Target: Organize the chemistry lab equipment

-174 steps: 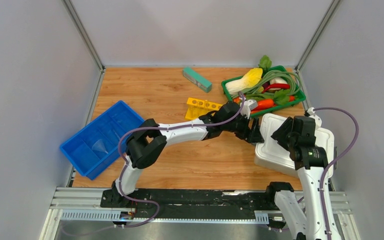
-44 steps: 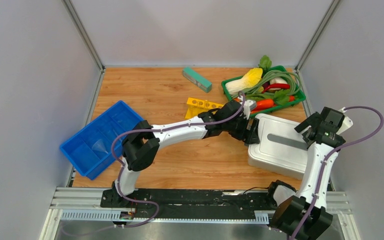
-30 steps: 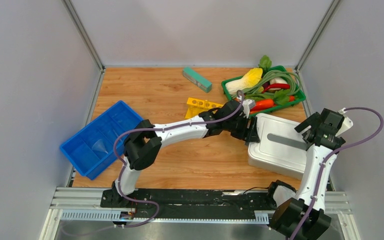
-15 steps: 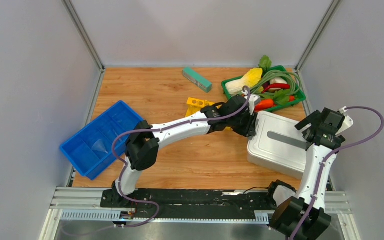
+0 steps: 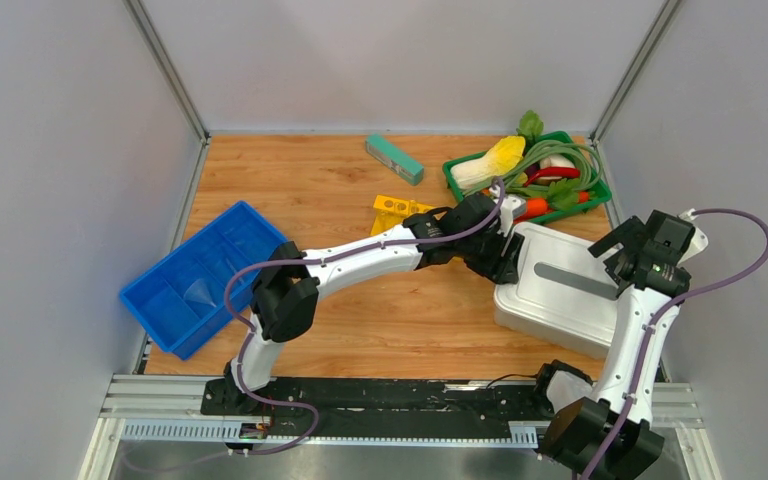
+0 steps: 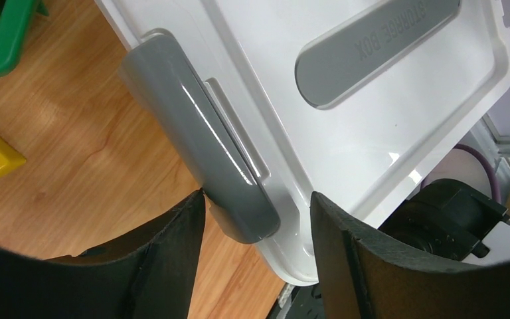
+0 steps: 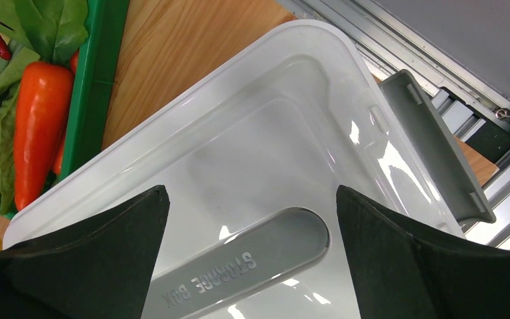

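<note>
**Left gripper straddled box latch, lab gear at rest**

A white box (image 5: pixel 550 310) sat at the right of the table (image 5: pixel 310 190), its lid (image 6: pixel 385 133) shut and its contents hidden. It was just beside the green basket (image 7: pixel 96 86) of toy vegetables. At left, the blue tray (image 5: pixel 235 240) held a clear funnel (image 5: pixel 198 292) in one compartment; its other cells were too small to read. The yellow rack (image 5: pixel 396 210) lay on the wood between tray and basket, partly behind your left arm, with a teal block (image 5: pixel 394 159) beyond it.

Your left gripper (image 6: pixel 257 199) had its fingers apart, one on each side of the end of the grey latch (image 6: pixel 192 146) on the lid's left edge. Whether either finger touched it could not be told. Your right gripper (image 7: pixel 252 193) hovered over the lid's other end above the grey "STORAGE BOX" strip (image 7: pixel 239 259), fingers spread wide and holding nothing. There the right latch (image 7: pixel 431 146) stood angled out from the rim.
</note>
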You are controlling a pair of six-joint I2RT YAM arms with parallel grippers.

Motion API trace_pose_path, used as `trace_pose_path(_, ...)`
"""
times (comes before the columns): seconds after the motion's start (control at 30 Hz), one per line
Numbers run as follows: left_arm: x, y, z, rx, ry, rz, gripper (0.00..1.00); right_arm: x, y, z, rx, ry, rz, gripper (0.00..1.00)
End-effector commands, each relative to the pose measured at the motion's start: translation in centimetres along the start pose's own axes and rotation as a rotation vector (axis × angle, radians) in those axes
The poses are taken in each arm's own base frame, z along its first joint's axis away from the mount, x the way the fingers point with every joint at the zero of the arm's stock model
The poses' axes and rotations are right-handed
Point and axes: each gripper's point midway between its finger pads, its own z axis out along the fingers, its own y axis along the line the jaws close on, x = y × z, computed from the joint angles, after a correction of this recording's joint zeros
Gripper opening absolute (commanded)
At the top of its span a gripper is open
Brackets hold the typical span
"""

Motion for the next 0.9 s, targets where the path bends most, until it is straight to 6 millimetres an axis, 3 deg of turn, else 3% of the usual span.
trace_pose_path(0.0,-0.2,-1.0,-0.2,0.020,0.009,0.043,0.67,-0.1,-0.1,-0.2,0.001,-0.009,-0.017,1.00)
trace_pose_path(0.2,0.1,-0.3,-0.1,-0.011,0.020,0.049,0.65,-0.1,-0.2,-0.2,0.001,-0.007,-0.032,1.00)
trace_pose_path(0.47,-3.0,-0.9,-4.4,-0.037,-0.084,0.071,0.69,-3.1,-1.2,-1.8,0.070,-0.092,-0.061,1.00)
trace_pose_path(0.6,-3.4,-1.7,-5.7,-0.014,-0.097,0.086,0.69,-3.7,-2.6,-1.9,0.100,-0.092,-0.022,1.00)
trace_pose_path(0.87,-2.3,-5.1,-4.1,0.183,-0.063,0.067,0.63,-3.5,-4.0,-1.5,0.063,-0.071,0.086,1.00)
